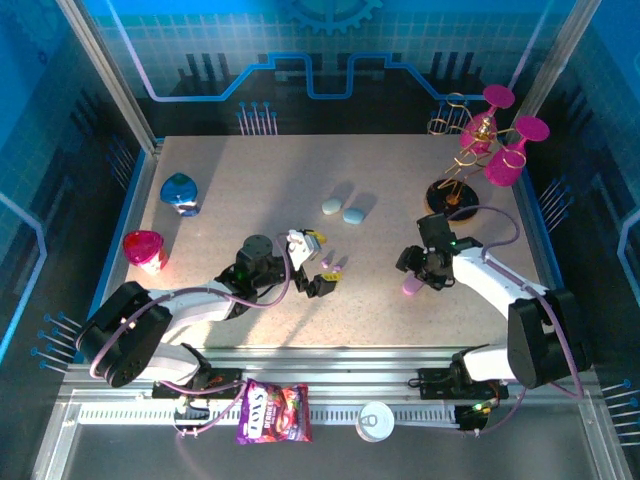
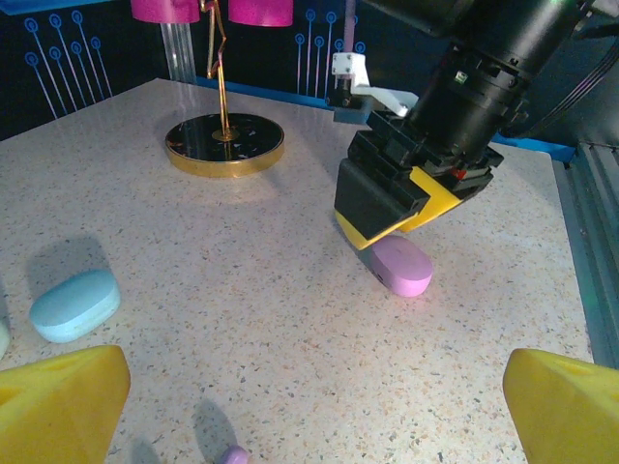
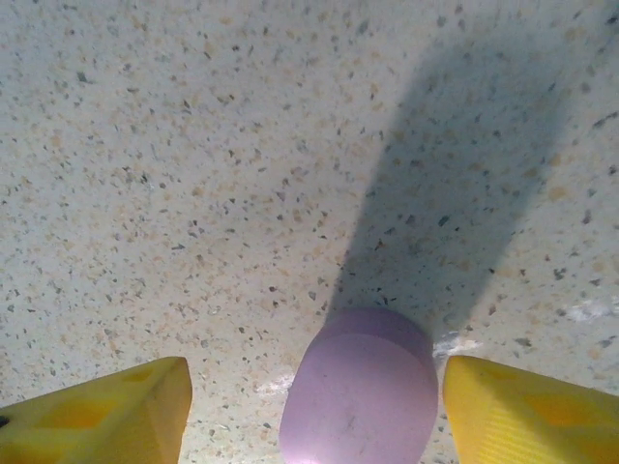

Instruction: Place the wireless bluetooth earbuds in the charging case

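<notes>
I judge this to be the opening step: securing the purple case (image 3: 358, 396) so a bud can go in. My right claw (image 3: 317, 411) is down over it on the table with the jaws apart, straddling it. 1 finger sits just beside the case and the other stands off with bare table between, so nothing is gripped yet. The case reads as a shut pebble to me.

My left claw (image 2: 314, 411) is held well above the table, spread wide and empty. A purple bud (image 2: 235, 454) lies on the table below its fingertips, at the near edge of the left wrist view.

Next I would centre the right jaws before closing, since an off-centre squeeze would likely skid the smooth case sideways. The lid then has to come open. After that, the left claw needs a fine, square pinch on a very small bud.

Count:
- **Cases:** 3. There is 1 purple, 1 blue case (image 2: 74, 304) and 1 pale case (image 1: 331, 206). The last 2 lie just beside each other, well apart from the purple.
- **Buds:** 2 that I can make out. I cannot tell whether more are about.
- **Claws:** 2.
</notes>
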You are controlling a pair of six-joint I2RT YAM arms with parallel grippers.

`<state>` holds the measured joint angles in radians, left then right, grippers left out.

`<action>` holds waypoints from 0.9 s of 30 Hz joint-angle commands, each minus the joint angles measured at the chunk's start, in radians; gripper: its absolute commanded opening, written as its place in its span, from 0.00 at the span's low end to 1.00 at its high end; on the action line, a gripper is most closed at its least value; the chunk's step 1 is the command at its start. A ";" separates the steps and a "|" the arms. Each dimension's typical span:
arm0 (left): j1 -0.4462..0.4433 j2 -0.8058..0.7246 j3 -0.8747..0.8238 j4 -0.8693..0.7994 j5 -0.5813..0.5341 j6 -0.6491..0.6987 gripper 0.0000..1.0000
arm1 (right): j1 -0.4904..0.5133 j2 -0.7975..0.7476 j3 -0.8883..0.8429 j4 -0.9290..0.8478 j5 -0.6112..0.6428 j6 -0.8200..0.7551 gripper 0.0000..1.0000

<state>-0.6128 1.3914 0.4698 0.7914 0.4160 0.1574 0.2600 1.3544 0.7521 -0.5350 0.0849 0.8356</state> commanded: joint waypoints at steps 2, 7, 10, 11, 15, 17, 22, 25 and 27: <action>-0.008 0.012 0.000 0.028 0.007 0.017 0.99 | 0.016 0.013 0.034 -0.133 0.102 0.004 0.71; -0.010 0.030 0.003 0.051 0.012 0.013 0.99 | 0.045 0.106 0.097 -0.195 0.090 0.044 0.67; -0.009 0.031 0.005 0.054 0.016 0.011 0.99 | 0.067 0.146 0.121 -0.194 0.099 0.058 0.63; -0.008 0.029 0.004 0.051 0.016 0.011 0.99 | 0.069 0.158 0.121 -0.194 0.098 0.061 0.60; -0.009 0.015 0.000 0.045 0.016 0.012 0.99 | 0.070 0.194 0.152 -0.194 0.089 0.064 0.53; -0.009 0.012 -0.003 0.043 0.016 0.011 0.99 | 0.070 0.205 0.153 -0.187 0.086 0.067 0.49; -0.017 0.013 0.000 0.051 0.017 0.009 0.99 | 0.069 0.201 0.153 -0.183 0.075 0.082 0.40; -0.035 0.029 0.005 0.079 0.010 0.013 0.99 | 0.070 0.170 0.147 -0.178 0.067 0.097 0.39; -0.047 0.048 0.008 0.106 0.003 0.011 0.99 | 0.069 0.144 0.144 -0.177 0.068 0.104 0.39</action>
<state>-0.6411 1.4178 0.4698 0.8322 0.4164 0.1581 0.3206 1.5436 0.8856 -0.6918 0.1539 0.9070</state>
